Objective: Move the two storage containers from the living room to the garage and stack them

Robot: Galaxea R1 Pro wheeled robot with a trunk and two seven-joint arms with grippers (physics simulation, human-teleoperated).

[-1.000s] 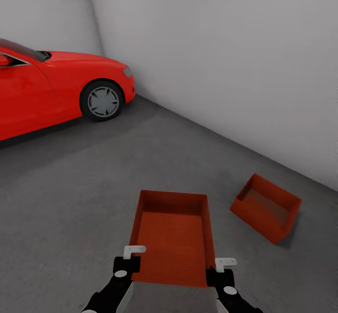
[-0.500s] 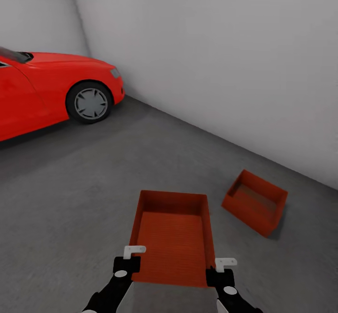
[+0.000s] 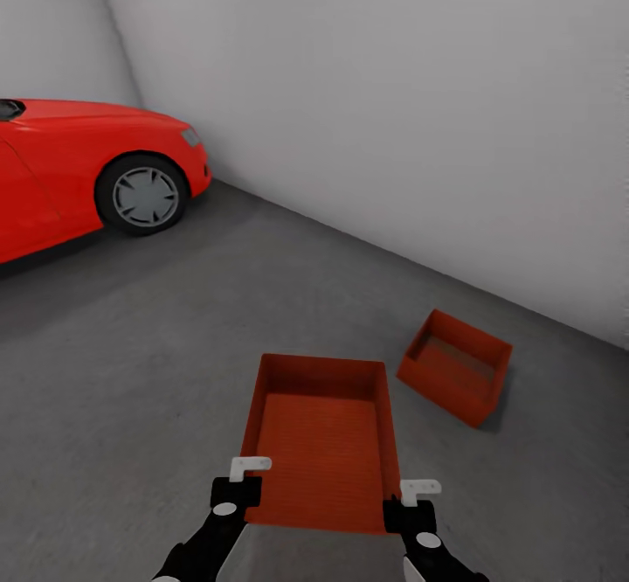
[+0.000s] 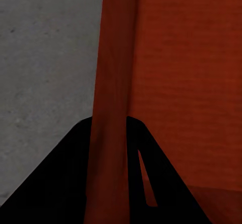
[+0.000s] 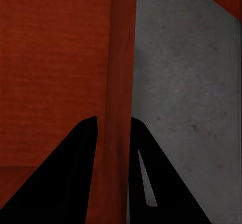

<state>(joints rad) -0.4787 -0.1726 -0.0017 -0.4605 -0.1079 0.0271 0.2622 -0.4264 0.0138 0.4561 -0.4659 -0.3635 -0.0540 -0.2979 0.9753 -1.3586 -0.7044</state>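
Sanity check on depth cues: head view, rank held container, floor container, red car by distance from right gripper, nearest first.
1. Held container, wall clamped in the right gripper.
2. Floor container, ahead to the right.
3. Red car, far left by the walls.

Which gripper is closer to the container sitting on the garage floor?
Right. The right gripper clamps the carried container on the side facing the floor container; the left gripper grips the opposite wall, farther away.

The garage floor (image 3: pixel 131 346) is viewed from above, facing forward and down toward the far wall (image 3: pixel 393 110). Each wrist view is set very near 1 side wall of the held container (image 3: pixel 323 442), shared by all 3 views.
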